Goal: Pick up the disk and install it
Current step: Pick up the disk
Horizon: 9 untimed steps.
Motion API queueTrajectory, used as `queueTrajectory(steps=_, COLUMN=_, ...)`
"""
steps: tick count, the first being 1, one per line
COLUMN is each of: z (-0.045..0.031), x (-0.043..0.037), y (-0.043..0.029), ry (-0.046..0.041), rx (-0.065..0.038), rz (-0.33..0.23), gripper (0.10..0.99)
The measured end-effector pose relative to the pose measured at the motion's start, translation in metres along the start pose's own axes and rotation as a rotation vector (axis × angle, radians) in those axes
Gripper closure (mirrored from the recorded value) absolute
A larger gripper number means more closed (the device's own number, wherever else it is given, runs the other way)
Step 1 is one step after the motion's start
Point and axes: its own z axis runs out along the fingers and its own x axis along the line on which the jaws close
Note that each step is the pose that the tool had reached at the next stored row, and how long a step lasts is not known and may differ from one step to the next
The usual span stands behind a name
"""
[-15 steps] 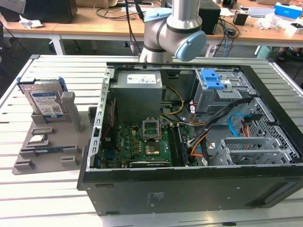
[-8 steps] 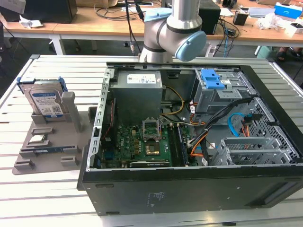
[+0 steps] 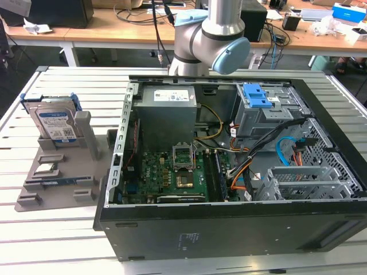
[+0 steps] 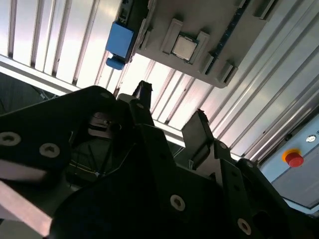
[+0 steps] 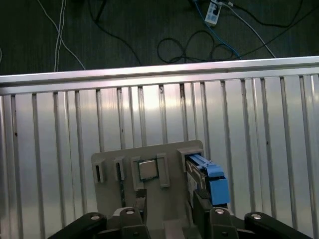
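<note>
The pincer (image 5: 169,201) hangs wide open over the grey holder (image 5: 112,199), its two dark fingers (image 5: 141,201) well apart with nothing between them and touching nothing; in the second wrist view the pincer (image 4: 172,103) shows the same empty gap, with the holder (image 4: 164,20) beyond its tips; the disk (image 5: 209,181) stands on edge in a slot at one end of the holder, blue bracket along its edges, apart from the fingers and not gripped; in the exterior view the disk (image 3: 54,123) sits upright at the holder's far end, its white-and-blue label facing the camera; a small square chip (image 5: 147,169) lies flat in a pocket of the holder, near the disk but not touching it, and it shows in the second wrist view (image 4: 183,47) and the exterior view (image 3: 45,169) too; the holder (image 3: 63,172) rests on the slatted metal tabletop (image 3: 57,240); just beside the holder, toward the exterior view's right, lies an open computer case (image 3: 229,229) on its side, motherboard (image 3: 166,172) exposed; on the side of the case away from the holder sits a grey drive cage with a blue latch (image 3: 258,97); the robot arm (image 3: 209,40) rises behind the case, well apart from the holder.
</note>
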Motion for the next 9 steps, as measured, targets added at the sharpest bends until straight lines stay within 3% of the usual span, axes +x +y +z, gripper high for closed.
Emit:
queueTrajectory(steps=1, z=0.0, x=0.0, y=0.0, ry=0.0, rx=0.0, rz=0.0, gripper=0.545)
queueTrajectory(steps=5, z=0.0, x=-0.0049, y=-0.0002, ry=0.0001, rx=0.0, rz=0.0, gripper=0.545)
queueTrajectory(steps=9, z=0.0003, x=-0.019, y=-0.0005, ry=0.0001, rx=0.0, rz=0.0, gripper=0.545)
